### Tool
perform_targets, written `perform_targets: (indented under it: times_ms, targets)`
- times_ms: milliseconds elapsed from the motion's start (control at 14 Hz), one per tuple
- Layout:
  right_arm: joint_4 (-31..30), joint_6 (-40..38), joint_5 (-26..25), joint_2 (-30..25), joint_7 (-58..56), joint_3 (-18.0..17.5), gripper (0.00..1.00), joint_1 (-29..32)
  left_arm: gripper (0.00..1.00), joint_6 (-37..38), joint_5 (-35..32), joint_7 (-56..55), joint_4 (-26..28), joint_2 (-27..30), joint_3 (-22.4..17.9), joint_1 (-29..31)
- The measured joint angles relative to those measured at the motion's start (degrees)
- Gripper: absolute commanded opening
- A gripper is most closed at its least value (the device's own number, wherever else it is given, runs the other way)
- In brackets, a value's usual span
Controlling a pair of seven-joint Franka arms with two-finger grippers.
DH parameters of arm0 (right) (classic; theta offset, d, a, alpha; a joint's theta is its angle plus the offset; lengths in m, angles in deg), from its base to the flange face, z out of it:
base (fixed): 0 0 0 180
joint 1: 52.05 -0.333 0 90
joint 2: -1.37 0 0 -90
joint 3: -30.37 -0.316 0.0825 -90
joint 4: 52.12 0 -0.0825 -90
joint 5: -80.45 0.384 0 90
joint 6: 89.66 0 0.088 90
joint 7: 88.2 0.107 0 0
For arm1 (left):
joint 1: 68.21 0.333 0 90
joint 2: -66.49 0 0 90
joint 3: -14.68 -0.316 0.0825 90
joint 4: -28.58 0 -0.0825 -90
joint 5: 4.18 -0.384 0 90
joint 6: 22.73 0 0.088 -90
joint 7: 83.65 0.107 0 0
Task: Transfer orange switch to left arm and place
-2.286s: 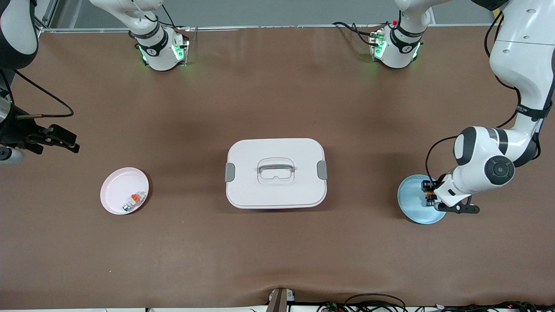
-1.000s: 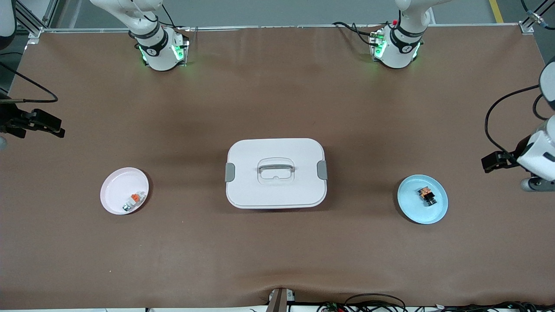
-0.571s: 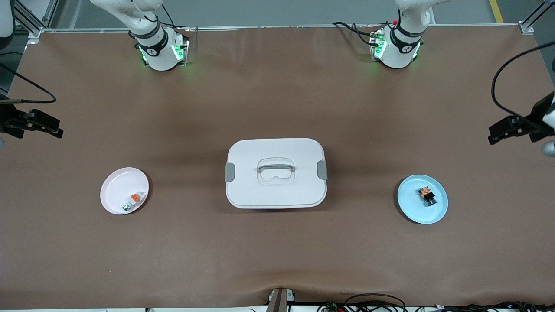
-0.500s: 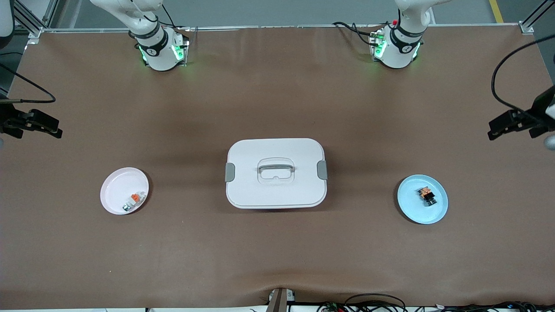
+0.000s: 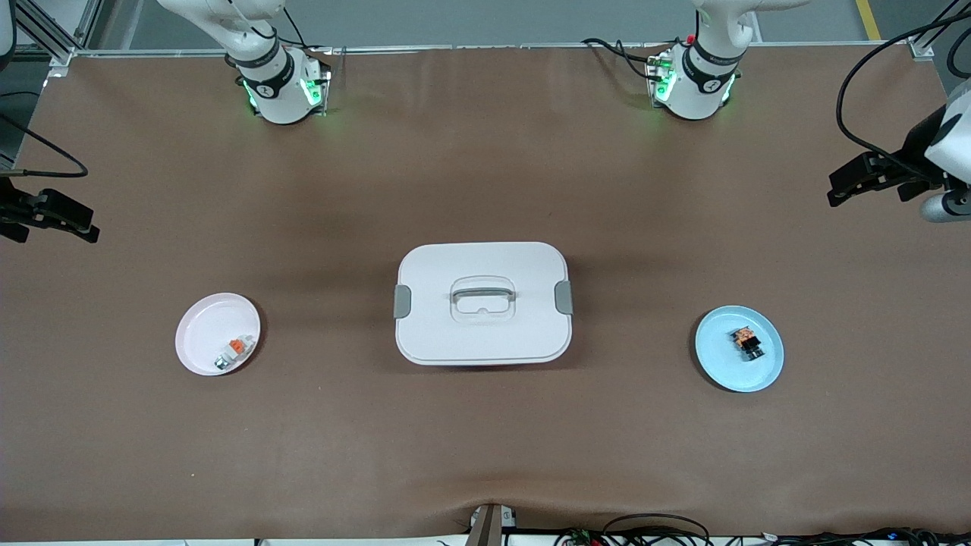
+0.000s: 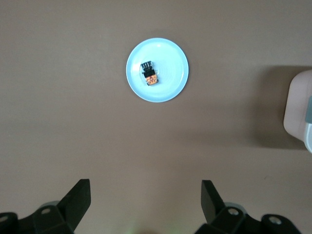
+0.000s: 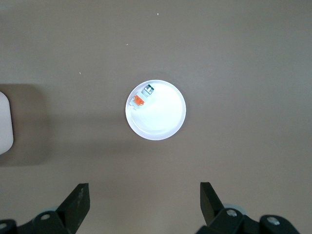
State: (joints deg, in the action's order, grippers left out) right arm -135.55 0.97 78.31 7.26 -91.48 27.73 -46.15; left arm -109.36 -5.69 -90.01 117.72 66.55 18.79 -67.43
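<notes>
The orange switch (image 5: 746,341) lies on a light blue plate (image 5: 721,371) at the left arm's end of the table; it also shows in the left wrist view (image 6: 149,74). The white box (image 5: 482,302) stands in the middle of the table. My left gripper (image 5: 840,189) is open and empty, up high near the table's edge at the left arm's end; its fingers (image 6: 78,197) show wide apart. My right gripper (image 5: 80,227) is open and empty, high at the right arm's end of the table.
A pale pink plate (image 5: 205,337) at the right arm's end holds a white-grey part with an orange tab (image 5: 234,350), also seen in the right wrist view (image 7: 141,97). The box's edge shows in the left wrist view (image 6: 298,109).
My left gripper let go of the orange switch on the blue plate and rose away toward the table's edge. My right gripper drew back a little toward its end.
</notes>
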Motion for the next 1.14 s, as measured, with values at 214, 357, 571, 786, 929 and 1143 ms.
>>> perform_targets:
  times_ms: [214, 357, 571, 786, 929, 1143]
  targets:
    - [0.9, 0.6, 0.0, 0.0, 0.0, 0.0, 1.00, 0.0, 1.00, 0.0, 0.0, 0.0, 2.2, 2.2, -0.8, -0.2]
    - [1.6, 0.6, 0.0, 0.0, 0.0, 0.0, 1.00, 0.0, 1.00, 0.0, 0.1, 0.0, 3.3, 3.6, -0.8, -0.3]
    - [1.7, 0.6, 0.0, 0.0, 0.0, 0.0, 1.00, 0.0, 1.00, 0.0, 0.1, 0.0, 4.0, 4.4, -0.8, -0.6]
    - [1.7, 0.5, 0.1, 0.0, 0.0, -0.1, 1.00, 0.0, 1.00, 0.1, 0.1, 0.0, 4.0, 4.4, -0.8, -0.7]
    - [1.7, 0.5, 0.8, 0.2, 0.0, -0.1, 1.00, 0.1, 1.00, 0.1, 0.1, 0.2, 3.9, 4.4, -0.8, -0.7]
    - [1.7, 0.4, 1.5, 0.5, 0.1, 0.0, 1.00, 0.2, 1.00, 0.3, 0.1, 0.5, 3.7, 4.4, -0.8, -0.8]
